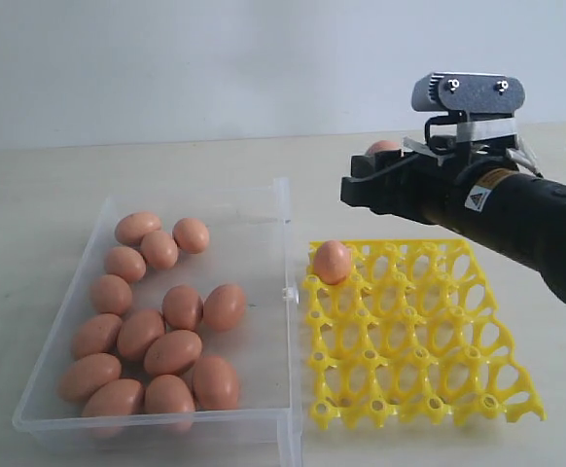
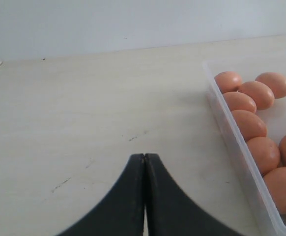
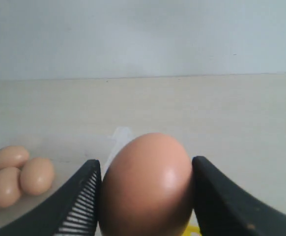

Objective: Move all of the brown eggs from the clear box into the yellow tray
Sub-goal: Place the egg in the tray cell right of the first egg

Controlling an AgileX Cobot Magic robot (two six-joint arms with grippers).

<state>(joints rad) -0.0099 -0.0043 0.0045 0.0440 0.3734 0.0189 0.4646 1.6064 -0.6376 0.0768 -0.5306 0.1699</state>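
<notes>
We see the right gripper (image 3: 145, 168) pinching one brown egg (image 3: 147, 184) between its black fingers (image 3: 84, 196), one pressed to each side of the shell. In the exterior view this egg (image 1: 382, 148) hangs above the far edge of the yellow tray (image 1: 409, 341), which lies toward 4 o'clock on the pale table (image 1: 50, 175). A second egg (image 1: 332, 261) sits in the tray's 10 o'clock corner cup. The clear box (image 1: 286, 243) lies toward 8 o'clock, just beside the tray, holding about fourteen brown eggs (image 1: 173, 352). A white sticker (image 1: 477, 199) with a black warning triangle marks the right arm; we cannot read any writing on it. The left gripper (image 2: 144, 164) has its jaws pressed together, holding nothing, beside the box
</notes>
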